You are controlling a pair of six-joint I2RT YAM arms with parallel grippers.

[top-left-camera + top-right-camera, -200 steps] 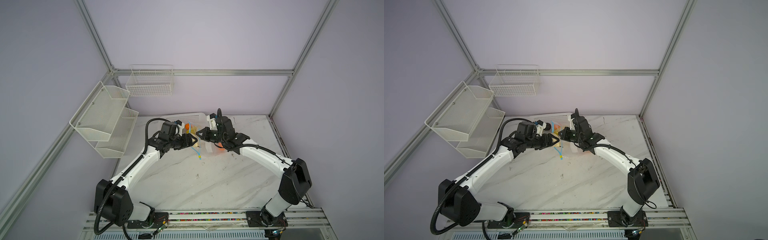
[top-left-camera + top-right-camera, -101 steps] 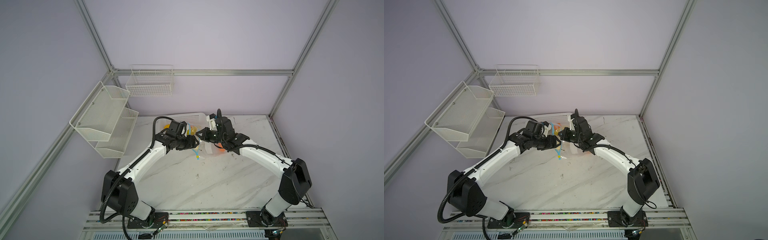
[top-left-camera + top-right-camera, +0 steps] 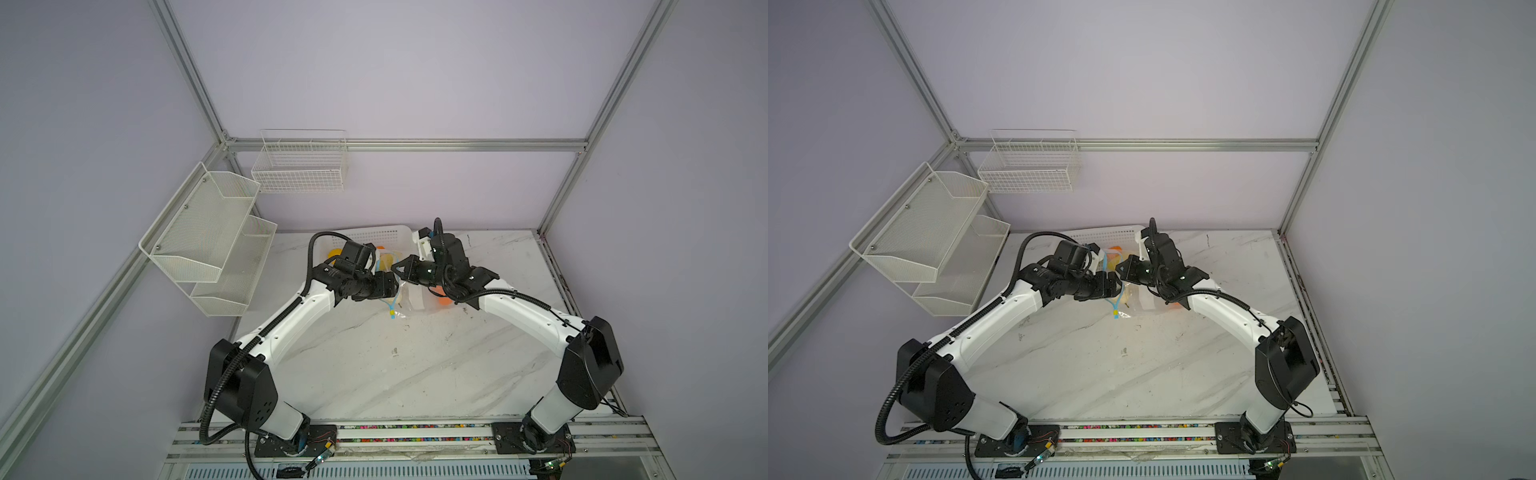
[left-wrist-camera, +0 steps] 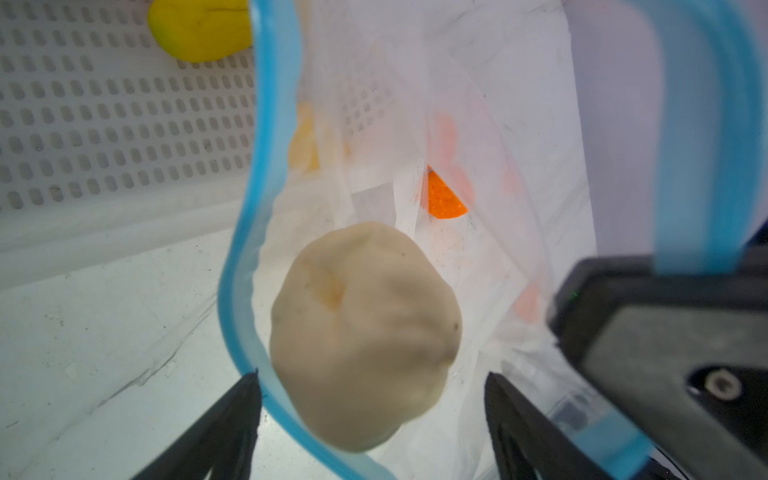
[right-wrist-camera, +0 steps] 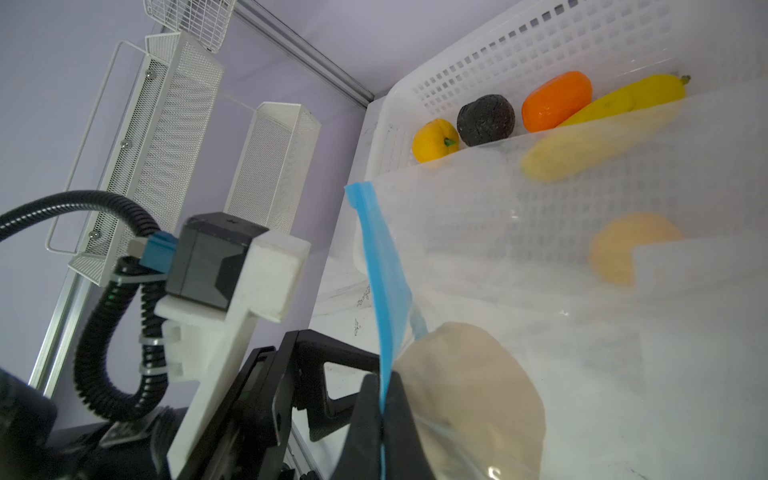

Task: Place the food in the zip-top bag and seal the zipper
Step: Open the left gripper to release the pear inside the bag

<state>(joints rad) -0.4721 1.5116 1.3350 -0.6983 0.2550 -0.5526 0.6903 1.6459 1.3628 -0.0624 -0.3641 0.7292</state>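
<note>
1. While the right claw (image 5: 381, 386) stands pinched shut on the zipper (image 4: 266, 124), it holds the zip-top bag (image 5: 498, 257) up with its mouth gaping, just beside the white basket (image 5: 478, 62) on the table (image 3: 415, 365).
2. On the left claw (image 4: 372, 375) the jaws are spread wide at the mouth, gripping nothing. The cream-white food (image 4: 365, 324) sits between them in the bag's mouth, touching neither jaw.
3. An orange piece (image 4: 442, 199) lies deeper in the bag. In the basket: round yellow fruit (image 5: 434, 140), dark lump (image 5: 485, 119), orange one (image 5: 557, 99), long yellow one (image 5: 652, 89).
4. Handling, my guess: the film is thin, limp and slick, so it would slip or crumple in a pinch. The stiffer blue strip looks like the place to hold.
5. The toy food looks light and rounded, apt to roll; best taken across the middle.
</note>
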